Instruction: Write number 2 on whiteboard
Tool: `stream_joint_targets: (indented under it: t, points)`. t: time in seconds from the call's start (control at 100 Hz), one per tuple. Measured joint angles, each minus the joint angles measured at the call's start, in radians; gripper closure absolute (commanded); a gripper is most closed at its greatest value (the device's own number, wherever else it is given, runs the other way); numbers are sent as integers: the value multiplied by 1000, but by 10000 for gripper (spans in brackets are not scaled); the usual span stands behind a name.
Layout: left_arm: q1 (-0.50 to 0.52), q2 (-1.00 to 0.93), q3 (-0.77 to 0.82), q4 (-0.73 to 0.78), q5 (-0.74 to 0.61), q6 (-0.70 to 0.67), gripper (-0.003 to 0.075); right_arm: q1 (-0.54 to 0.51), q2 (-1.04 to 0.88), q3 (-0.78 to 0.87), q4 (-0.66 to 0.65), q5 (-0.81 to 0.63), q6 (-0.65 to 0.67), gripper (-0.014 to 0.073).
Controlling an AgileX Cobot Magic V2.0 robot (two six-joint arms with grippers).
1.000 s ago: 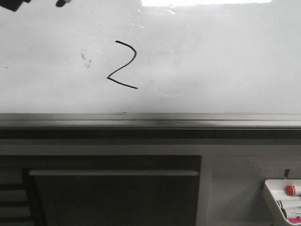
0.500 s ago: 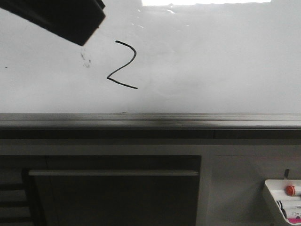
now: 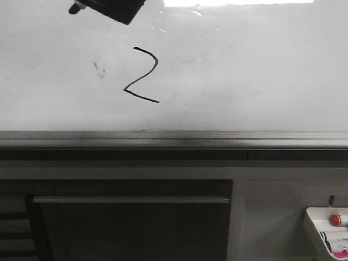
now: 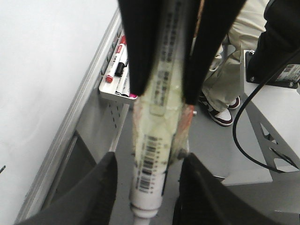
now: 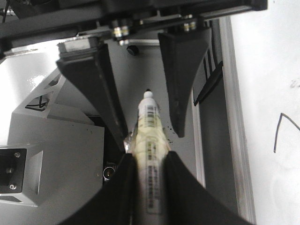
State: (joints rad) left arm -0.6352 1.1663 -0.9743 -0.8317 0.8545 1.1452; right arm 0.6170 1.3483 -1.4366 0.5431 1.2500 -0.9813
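Observation:
The number 2 point(image 3: 142, 76) is drawn in thin black line on the whiteboard point(image 3: 244, 70); part of its stroke shows in the right wrist view point(image 5: 281, 131). My right gripper point(image 5: 149, 187) is shut on a white marker point(image 5: 149, 131) wrapped in yellowish tape. My left gripper point(image 4: 147, 197) is open, its fingers point(image 4: 96, 197) standing apart on either side of the marker point(image 4: 152, 154), not touching it. In the front view a dark gripper part point(image 3: 117, 8) with the marker's tip point(image 3: 76, 7) shows at the top edge, above and left of the 2.
A small dark smudge point(image 3: 99, 66) lies left of the 2. A grey metal rail point(image 3: 174, 138) runs under the board. A white tray point(image 3: 312, 228) with a red-capped marker point(image 3: 336, 219) hangs at the lower right. A person's legs point(image 4: 220, 79) and a black cable point(image 4: 239, 140) show beside the robot.
The dark gripper mass at the front view's upper left has pulled up and to the right, and now only its tip shows at the top edge. The 2 is unchanged.

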Motion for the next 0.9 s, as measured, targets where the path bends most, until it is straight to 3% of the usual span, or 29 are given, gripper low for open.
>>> stream_joint_targets:
  t: [0.38, 0.45, 0.67, 0.9]
  points:
    - [-1, 0, 0, -1, 0, 0, 608, 0, 0, 0, 0, 0, 0, 547]
    - [-1, 0, 0, -1, 0, 0, 618, 0, 0, 0, 0, 0, 0, 508]
    - [-1, 0, 0, -4, 0, 0, 649, 0, 0, 0, 0, 0, 0, 274]
    - [-1, 0, 0, 34, 0, 0, 659, -26, -5, -13, -42, 0, 31, 260]
